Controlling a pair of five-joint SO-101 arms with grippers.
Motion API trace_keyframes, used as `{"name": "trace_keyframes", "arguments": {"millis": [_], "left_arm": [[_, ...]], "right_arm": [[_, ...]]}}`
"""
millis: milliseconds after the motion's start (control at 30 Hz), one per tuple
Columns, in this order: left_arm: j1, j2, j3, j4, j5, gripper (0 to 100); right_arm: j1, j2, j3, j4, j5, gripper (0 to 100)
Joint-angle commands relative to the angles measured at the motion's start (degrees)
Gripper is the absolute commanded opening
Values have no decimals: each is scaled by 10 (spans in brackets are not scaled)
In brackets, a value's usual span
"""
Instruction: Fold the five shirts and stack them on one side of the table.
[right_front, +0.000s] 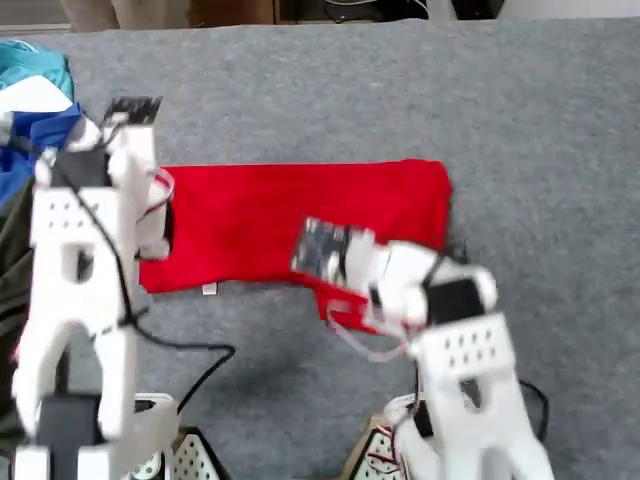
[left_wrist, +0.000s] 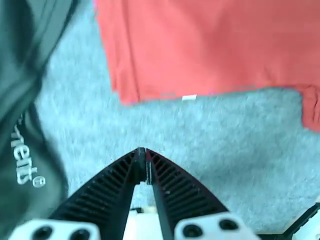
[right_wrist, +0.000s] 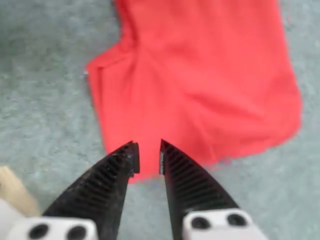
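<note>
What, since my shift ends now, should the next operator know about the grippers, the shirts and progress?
Left gripper: fingers shut, empty, above bare table beside the red shirt.
Right gripper: fingers mostly shut, empty, above the red shirt's near edge.
Red shirt lies mid-table, seemingly partly folded; other shirts heaped at the table's edge by the left arm.
Done: no shirt finished, apparently.
To do: finish it, fold the heap, stack all.

The dark shirt (left_wrist: 25, 75) bears partial, unreadable white print (left_wrist: 24, 162).
</note>
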Motion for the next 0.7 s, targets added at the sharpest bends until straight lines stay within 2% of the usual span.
{"name": "trace_keyframes", "arguments": {"millis": [0, 167, 300, 667], "left_arm": [[-29, -110, 81, -23, 1, 20], [-84, -145, 135, -44, -29, 20], [-115, -131, 137, -43, -39, 20], [-123, -80, 138, -42, -39, 20]], "right_arm": [[-28, -88, 101, -40, 5, 97], [-43, -67, 131, -41, 5, 100], [-45, -1, 130, -41, 2, 162], [-46, 144, 82, -75, 14, 166]]}}
